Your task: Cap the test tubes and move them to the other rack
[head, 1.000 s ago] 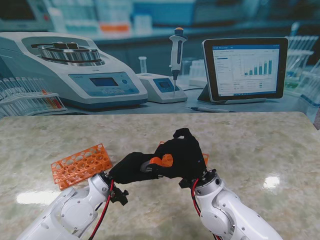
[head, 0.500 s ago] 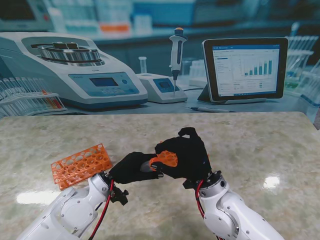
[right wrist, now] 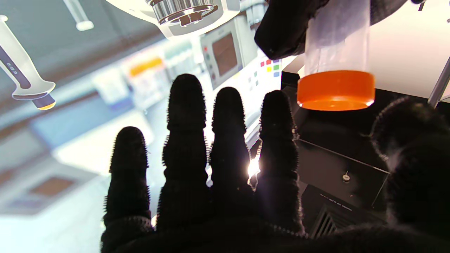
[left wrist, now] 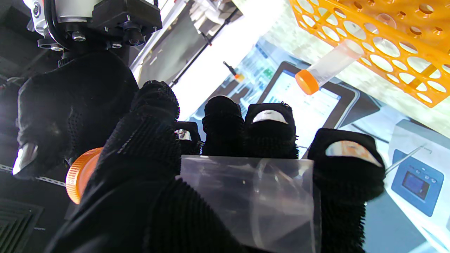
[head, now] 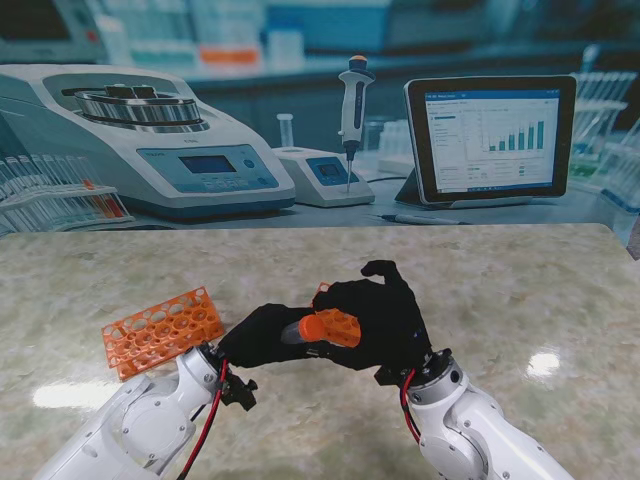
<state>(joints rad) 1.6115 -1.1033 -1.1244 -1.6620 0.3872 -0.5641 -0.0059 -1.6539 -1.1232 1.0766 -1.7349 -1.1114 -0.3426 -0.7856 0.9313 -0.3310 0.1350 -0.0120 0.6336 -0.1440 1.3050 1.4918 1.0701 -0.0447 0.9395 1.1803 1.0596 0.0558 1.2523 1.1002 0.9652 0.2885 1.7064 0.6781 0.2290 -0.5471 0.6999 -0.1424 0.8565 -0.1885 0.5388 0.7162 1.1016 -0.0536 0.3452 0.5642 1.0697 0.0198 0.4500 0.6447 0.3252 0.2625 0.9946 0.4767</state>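
Note:
My left hand [head: 262, 337] is shut on a clear test tube [left wrist: 248, 198] lying sideways, its orange cap [head: 329, 327] pointing to the right. The cap [right wrist: 335, 89] sits on the tube's end. My right hand [head: 388, 315] is right beside the cap, its fingers [right wrist: 186, 116] straight and apart with nothing in them. An orange rack [head: 162, 330] lies to the left. A second orange rack [left wrist: 386, 45] lies behind the hands, mostly hidden in the stand view, with one capped tube [left wrist: 328, 68] standing in it.
Past the table's far edge there is a backdrop of a centrifuge [head: 150, 140], a pipette [head: 352, 110] and a tablet [head: 490, 135]. Marbled table top [head: 520, 280] stretches to the right of the hands.
My right hand has drawn back to the right and nearer to me, its fingers opening off the cap. More of the orange cap shows on the tube's end. The left hand has held still.

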